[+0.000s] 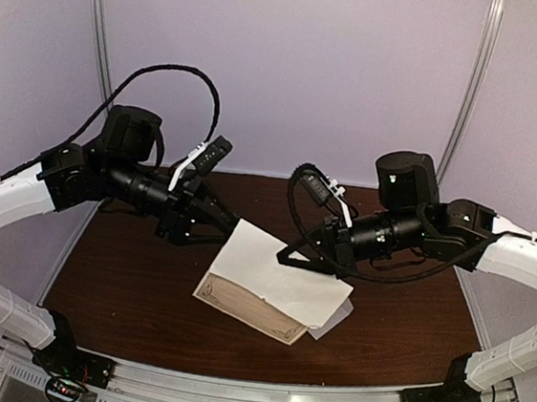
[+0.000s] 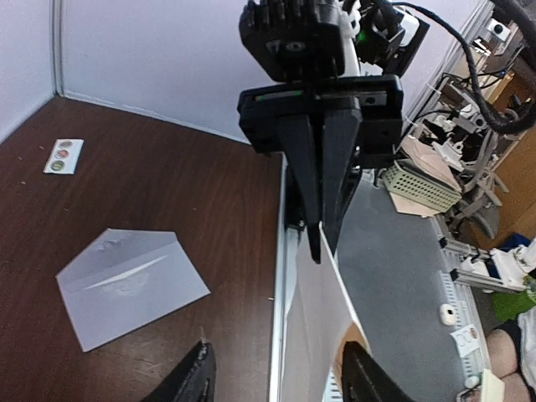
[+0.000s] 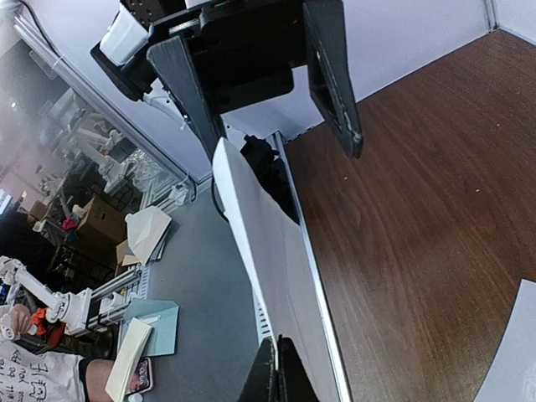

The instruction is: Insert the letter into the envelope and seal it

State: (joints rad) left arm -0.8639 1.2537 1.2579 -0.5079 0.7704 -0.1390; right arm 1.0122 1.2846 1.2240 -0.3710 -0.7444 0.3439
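R tool (image 2: 322, 247) clenched on letter (image 1: 275, 278) edge; L tool (image 1: 231, 222) released, jaws astride it. Back L off straight w/o snagging; envelope (image 2: 130, 280) lies on surface (image 2: 167, 193).

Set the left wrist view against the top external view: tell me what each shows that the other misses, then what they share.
Left wrist only: the envelope lying flat on the table, and a small sticker card apart from it. From above, the letter hides all but a white corner that may be the envelope.
Top external only: both arms whole, and the ornate border on the letter's lower face.
Shared: the letter held above the table, the right gripper shut on its edge, and the left gripper with its fingers apart.
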